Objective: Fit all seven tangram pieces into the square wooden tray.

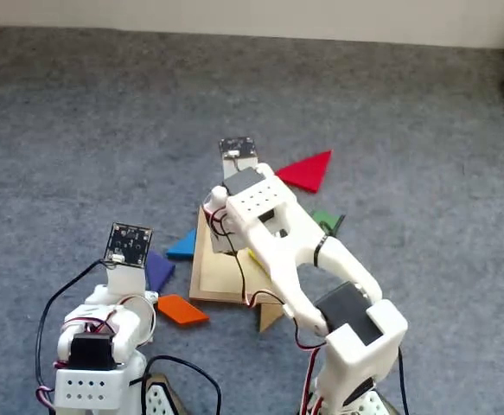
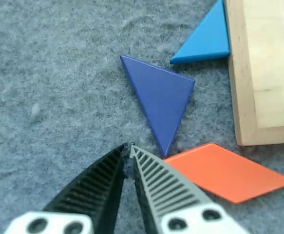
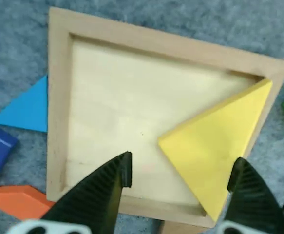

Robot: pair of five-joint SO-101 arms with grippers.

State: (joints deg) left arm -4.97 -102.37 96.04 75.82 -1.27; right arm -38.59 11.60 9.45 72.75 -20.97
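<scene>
1. My left gripper (image 2: 129,151) is clenched on nothing, its fingers pressed together just above the grey carpet (image 1: 79,130).
2. Its tips sit just beside the narrow corner of the dark blue triangle (image 2: 161,97) and the orange parallelogram (image 2: 224,170).
3. My right gripper (image 3: 181,168) is spread wide and holds nothing, poised above the wooden tray (image 3: 59,97).
4. The yellow triangle (image 3: 219,146) lies in the tray's corner, one edge partly over the rim.
5. The light blue triangle (image 2: 205,39) touches the tray's outer side.
6. The red triangle (image 1: 308,171) and green piece (image 1: 327,220) lie on the carpet beyond the tray.
</scene>
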